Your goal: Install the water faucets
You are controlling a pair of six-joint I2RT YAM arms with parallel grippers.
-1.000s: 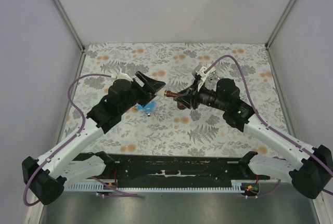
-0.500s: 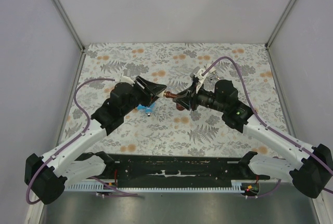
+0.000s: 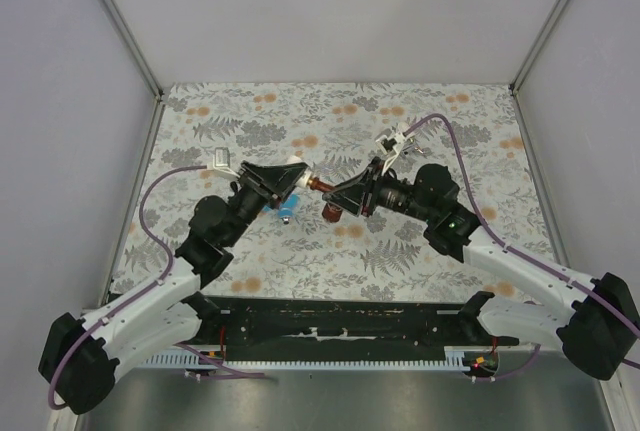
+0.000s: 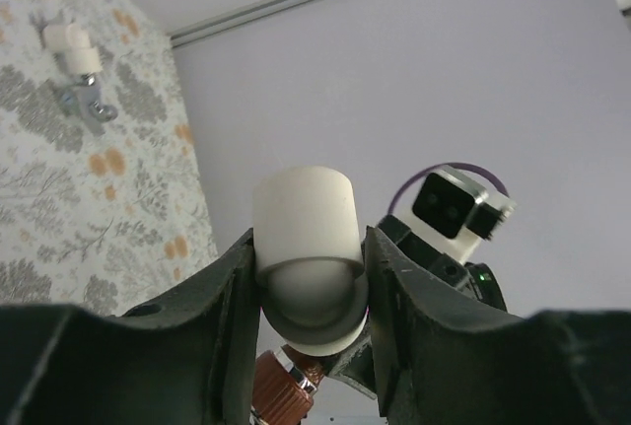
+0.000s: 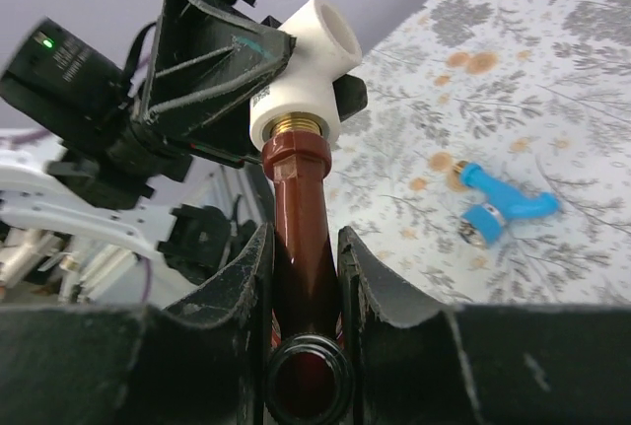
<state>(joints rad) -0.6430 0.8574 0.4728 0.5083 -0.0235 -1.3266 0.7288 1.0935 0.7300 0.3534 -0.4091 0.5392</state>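
Note:
My right gripper [image 5: 301, 247] is shut on the body of the reddish-brown faucet [image 5: 299, 218], held above the table. The faucet's brass threaded stem sits in a white pipe fitting [image 5: 308, 55]. My left gripper [image 4: 308, 252] presses on that fitting [image 4: 304, 223] from both sides. From above, the two grippers meet nose to nose: the left gripper [image 3: 293, 179], the faucet [image 3: 318, 187], then the right gripper [image 3: 342, 194]. A blue faucet [image 3: 284, 210] lies on the cloth under the left gripper. A white-silver faucet [image 4: 79, 65] lies farther off on the cloth.
The flowered tablecloth [image 3: 420, 241] covers the table, with grey walls on three sides. A black rail [image 3: 330, 321] with the arm bases runs along the near edge. Purple cables loop off both arms.
My left gripper has swung round, moved in and closed on the white fitting. The right gripper with the faucet has shifted slightly left and toward the near edge.

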